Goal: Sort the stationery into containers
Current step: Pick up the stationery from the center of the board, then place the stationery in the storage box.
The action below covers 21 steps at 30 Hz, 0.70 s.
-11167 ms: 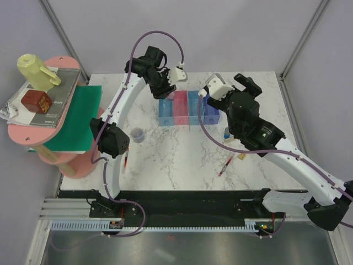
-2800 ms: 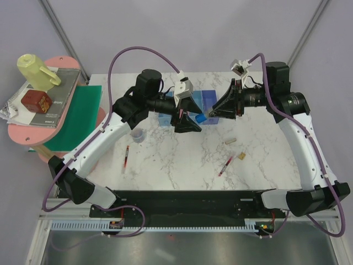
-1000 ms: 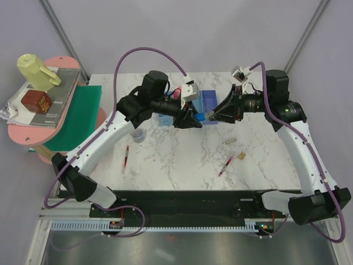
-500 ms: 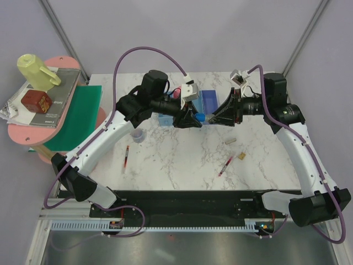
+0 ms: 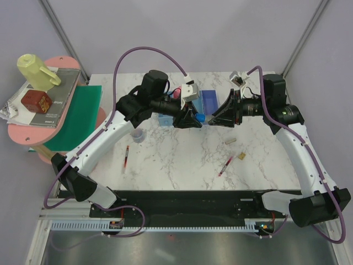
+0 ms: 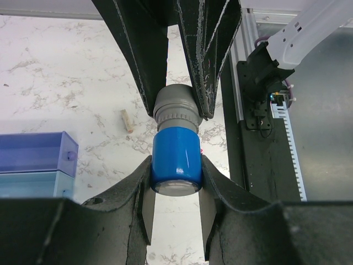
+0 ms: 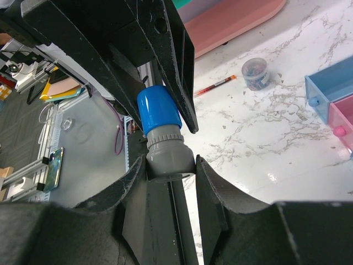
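Blue body, grey cap: the small piece (image 6: 175, 160) hangs in mid-air just in front of the bins (image 5: 211, 99) — left gripper (image 6: 175, 185) pinched tight on the body, right gripper (image 7: 170, 165) clamped on the cap. If they tug out of sync, it could pop loose and drop.

- Left arm (image 5: 102, 141): glossy white shell links between bulky black joint housings (image 5: 153, 84).
- Right arm (image 5: 300, 157): same white-and-black build, with a black shoulder block (image 5: 306, 212) at the near end.
- Purple cable (image 5: 149, 49) runs along each arm to a small white wrist camera block (image 5: 190, 91).
- Left end effector (image 5: 194, 118) and right end effector (image 5: 213, 117): matt black, wedge-shaped.
- Fingers (image 6: 105, 221): broad black plastic, rough along the edges; inner faces black too.
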Each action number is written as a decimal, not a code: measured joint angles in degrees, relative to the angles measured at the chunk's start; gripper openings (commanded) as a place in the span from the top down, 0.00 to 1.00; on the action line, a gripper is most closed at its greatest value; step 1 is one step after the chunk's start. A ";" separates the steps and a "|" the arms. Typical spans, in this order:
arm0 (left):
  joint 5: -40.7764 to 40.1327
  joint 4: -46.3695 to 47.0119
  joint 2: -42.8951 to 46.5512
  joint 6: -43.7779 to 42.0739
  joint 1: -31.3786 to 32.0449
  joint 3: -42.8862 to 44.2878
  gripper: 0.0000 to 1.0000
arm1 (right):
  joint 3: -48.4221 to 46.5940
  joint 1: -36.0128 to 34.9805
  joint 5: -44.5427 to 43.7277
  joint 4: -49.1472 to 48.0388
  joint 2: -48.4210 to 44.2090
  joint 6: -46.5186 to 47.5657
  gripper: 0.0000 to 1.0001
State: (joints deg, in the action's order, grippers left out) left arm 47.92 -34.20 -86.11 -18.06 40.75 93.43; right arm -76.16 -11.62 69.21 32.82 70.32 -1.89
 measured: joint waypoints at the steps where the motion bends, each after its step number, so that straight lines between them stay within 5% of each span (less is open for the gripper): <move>1: 0.00 0.00 0.00 0.00 0.00 0.00 0.89 | 0.09 0.00 0.00 -0.07 0.00 0.00 0.92; 9: -0.02 -0.04 -0.02 0.00 0.00 0.07 0.98 | 0.79 -0.17 0.17 -0.55 -0.04 0.42 0.85; 10: -0.02 -0.04 0.00 0.00 0.00 0.07 0.98 | 0.81 -0.17 0.20 -0.57 -0.04 0.42 0.79; 13: -0.02 -0.04 -0.02 -0.04 0.00 0.07 0.98 | 0.81 -0.17 0.20 -0.63 -0.04 0.46 0.30; 16: 0.07 0.11 0.00 -0.20 0.04 0.52 0.98 | 0.92 -0.15 -1.31 -0.15 0.00 0.83 0.04; 21: -0.35 0.92 1.22 -1.49 0.24 1.68 0.98 | 1.09 -0.15 -3.61 1.09 0.39 1.90 0.02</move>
State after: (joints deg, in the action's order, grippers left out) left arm 47.57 -33.28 -84.88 -19.55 40.99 95.11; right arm -75.07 -11.77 65.60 33.91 70.72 0.01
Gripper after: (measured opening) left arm 0.400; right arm 0.980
